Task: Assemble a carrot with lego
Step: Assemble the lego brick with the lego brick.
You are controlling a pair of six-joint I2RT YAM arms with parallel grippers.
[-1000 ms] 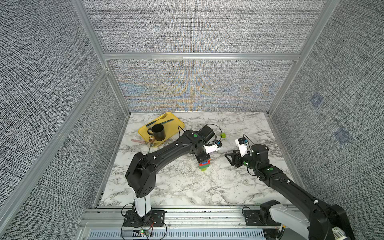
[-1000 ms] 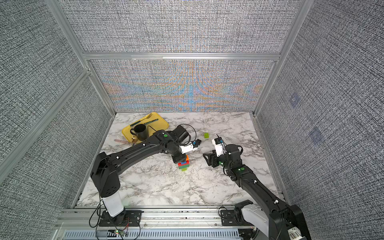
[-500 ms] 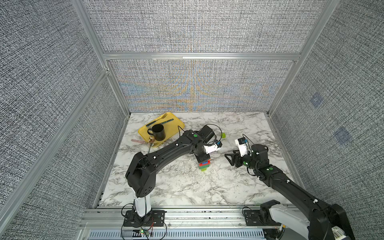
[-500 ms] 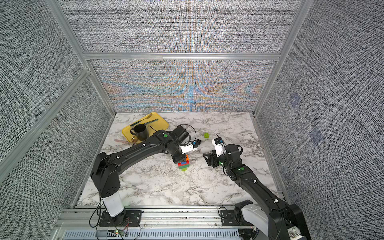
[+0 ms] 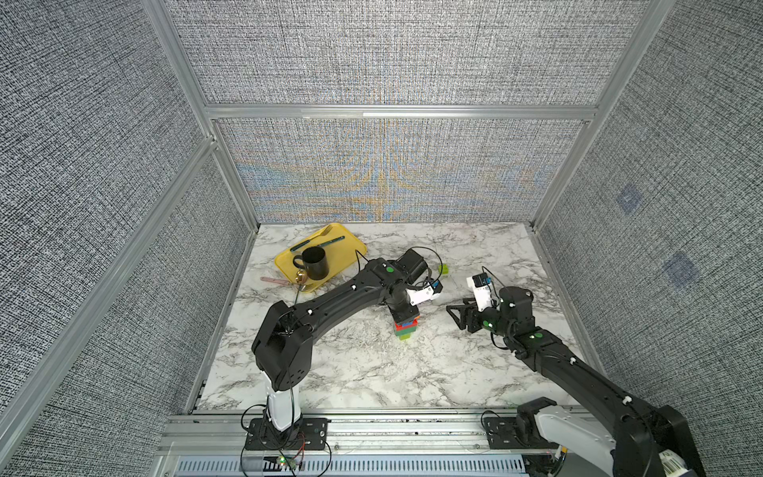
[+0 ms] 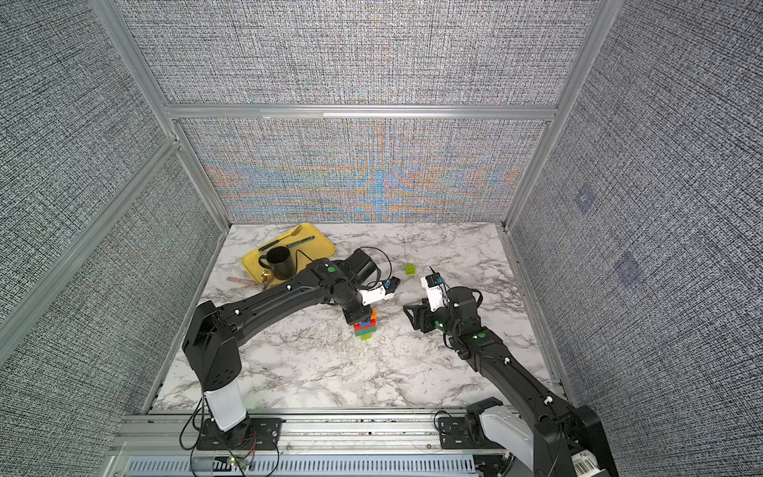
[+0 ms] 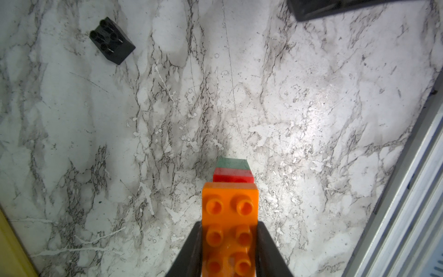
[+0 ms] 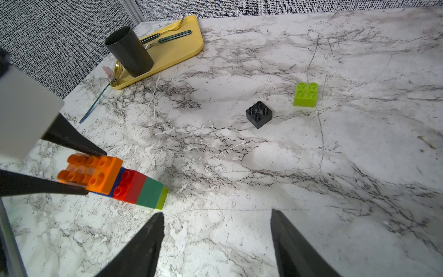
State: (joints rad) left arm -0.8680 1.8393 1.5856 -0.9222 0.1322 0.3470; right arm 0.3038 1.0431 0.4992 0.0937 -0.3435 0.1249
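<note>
In both top views the carrot [image 5: 406, 328], a short stack of studded plastic bricks, stands near the middle of the white marble tabletop [image 5: 371, 371]. It is lime at the foot, then dark green, red and blue, with orange on top. The left gripper [image 5: 404, 319] comes down on it from above and is clamped on the topmost layer. The right gripper [image 5: 457, 316] hangs near the stack on its right, clear of it, with its jaws spread and empty. Compared with a second ago, neither arm nor the stack has shifted. A loose lime square brick [image 5: 445, 269] lies farther back. A yellow plastic tray [image 5: 351, 247] at the back left carries a black mug [image 5: 316, 264] and cutlery [image 5: 318, 244]. The left arm's wrist covers the ground between the stack and the lime brick.

In the left wrist view, the orange oblong brick [image 7: 230, 215] is squeezed between the two black fingers [image 7: 191, 249] and touches both. Edges of the red and dark green layers show beyond it. A black square brick [image 7: 111, 40] lies alone on the marble, well apart.

In the right wrist view the whole taper shows, from orange down to lime, with the lime end on the marble. The right fingers stand wide apart and hold nothing. The black brick lies near the lime one without touching it, both studs up.
</note>
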